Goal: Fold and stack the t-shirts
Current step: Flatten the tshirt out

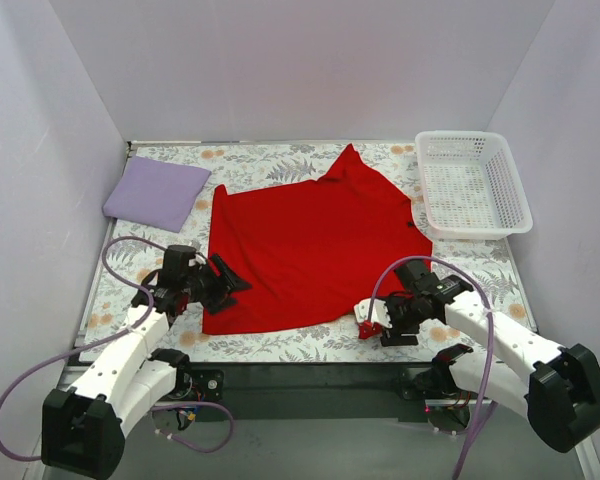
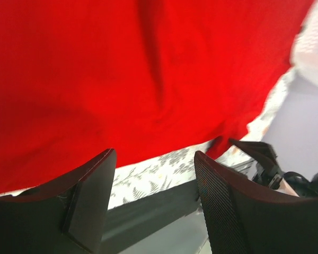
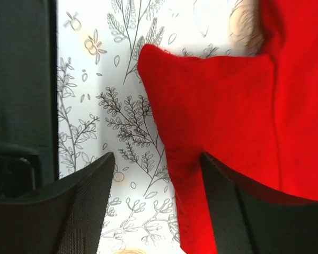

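Floral cloth (image 1: 280, 160): red shirt (image 1: 310, 250) flat at centre; lavender shirt (image 1: 155, 192) folded, far left corner. At red's near corners, left claw (image 1: 232, 281) and right claw (image 1: 376, 323) wide, empty. Best, I judge: pinch both corners evenly, fold level.

Bright, soft light fills everything, and shadows are faint. The top and right wrist views are sharp. The left wrist view is blurry, most at its right edge, and the red shirt (image 2: 122, 79) glows strongly at its upper left and middle
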